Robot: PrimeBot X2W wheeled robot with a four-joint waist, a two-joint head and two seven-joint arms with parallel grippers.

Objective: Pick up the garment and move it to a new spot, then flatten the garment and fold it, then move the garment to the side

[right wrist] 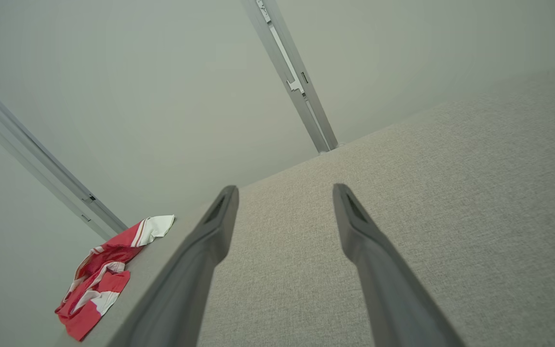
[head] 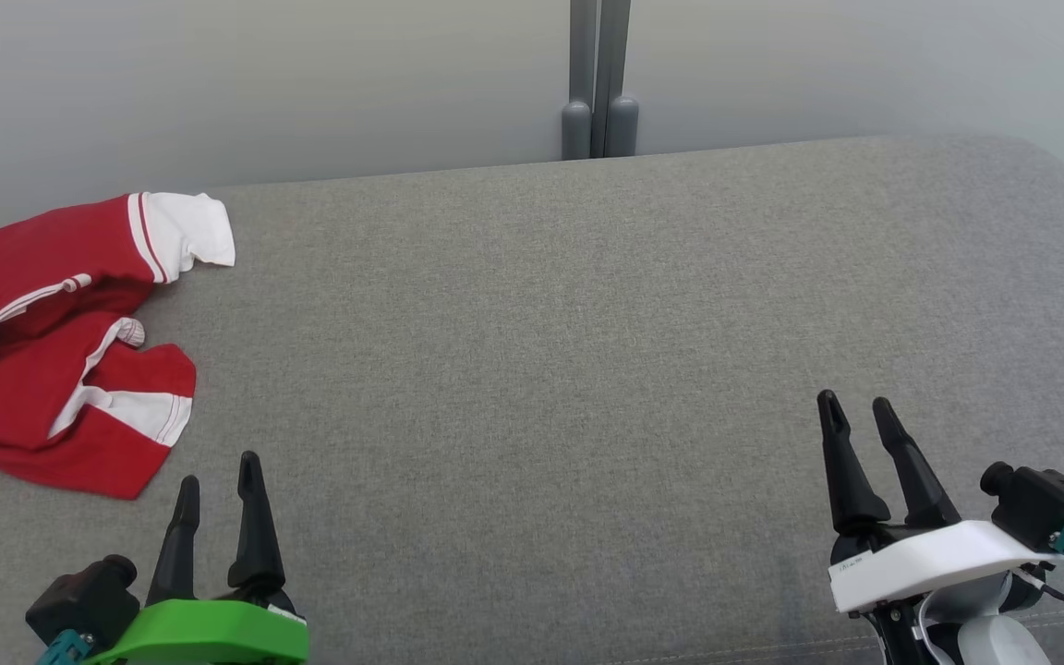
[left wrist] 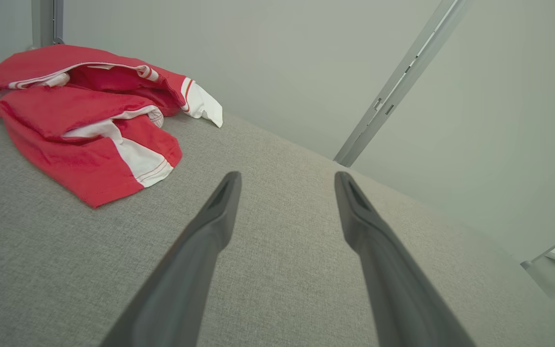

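the red and white garment (head: 61,342) lies crumpled at about ten o'clock on the grey cushion (head: 587,351), near its left edge. the left gripper (head: 218,471) waits just beside it, fingers spread and empty; the right gripper (head: 857,406), at four o'clock, is spread too. it looks light, soft and floppy, so i'd pinch a hem or the white sleeve.

A crumpled red garment (head: 52,342) with white trim lies bunched at the grey cushioned surface's (head: 587,369) far-left edge
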